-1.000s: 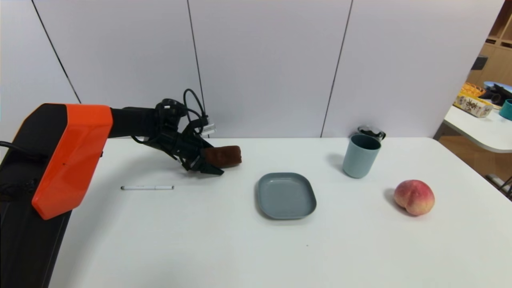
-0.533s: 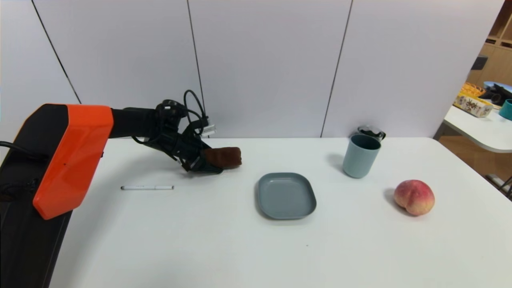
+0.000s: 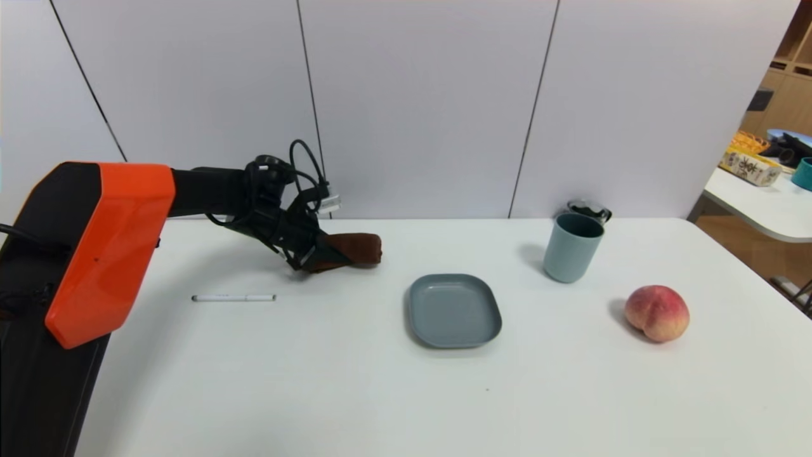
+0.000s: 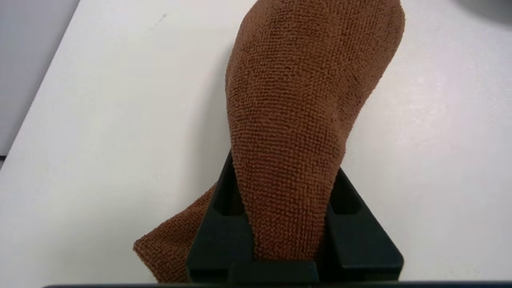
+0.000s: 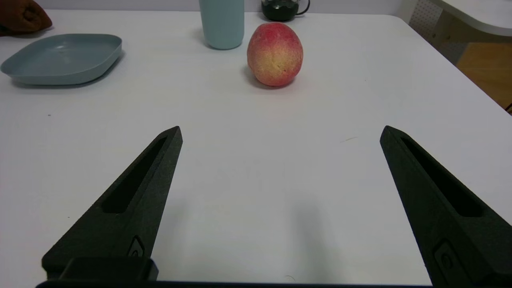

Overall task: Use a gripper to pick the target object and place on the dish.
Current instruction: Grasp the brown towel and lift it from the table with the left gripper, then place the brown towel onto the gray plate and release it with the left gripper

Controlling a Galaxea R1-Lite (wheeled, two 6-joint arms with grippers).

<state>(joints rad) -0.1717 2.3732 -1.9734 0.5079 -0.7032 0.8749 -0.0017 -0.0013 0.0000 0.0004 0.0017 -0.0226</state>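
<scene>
The target object [image 3: 360, 246], a dark brown rolled fuzzy towel, lies at the back left of the white table, left of and behind the dish [image 3: 453, 312]. My left gripper [image 3: 330, 256] is shut on the towel's left end. The left wrist view shows the towel [image 4: 292, 100] pinched narrow between the two black fingers [image 4: 224, 224] of the left gripper [image 4: 285, 168], with a loose corner sticking out beside one finger. The dish is flat, grey-blue and bare. My right gripper [image 5: 282, 128] hangs open over bare table, with the dish [image 5: 60, 56] and towel [image 5: 22, 16] far off.
A thin white pen [image 3: 233, 297] lies in front of the left gripper. A grey-blue cup [image 3: 571, 247] stands behind and right of the dish, with a dark lidded object [image 3: 590, 208] behind it. A peach [image 3: 656, 313] sits near the right edge.
The left gripper's jaws have closed from wide open onto the towel's left end, squeezing it thinner. The arm has stayed in place. Nothing else moved.
</scene>
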